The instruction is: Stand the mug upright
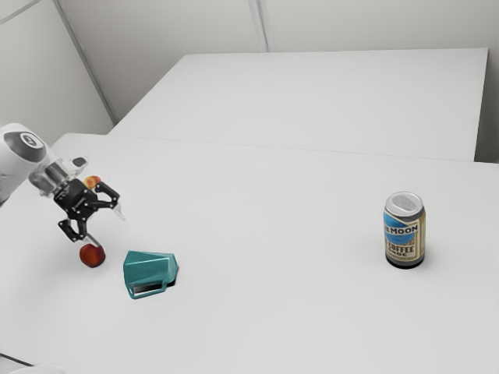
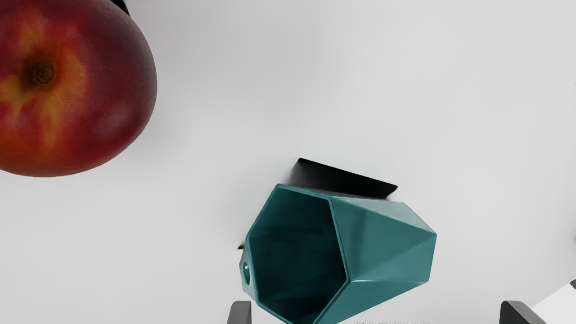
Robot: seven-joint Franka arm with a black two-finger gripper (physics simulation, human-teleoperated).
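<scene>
White table (image 1: 296,312), tipped mug (image 2: 387,243), fruit (image 1: 93,182) partly hidden

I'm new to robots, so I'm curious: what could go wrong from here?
The mug lies on its side, and its slanted faces may slip as the open gripper closes. The red fruit sits nearby, so a swing of the gripper might bump it and set it rolling.

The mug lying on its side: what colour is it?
The mug is teal, showing best in the wrist view.
</scene>
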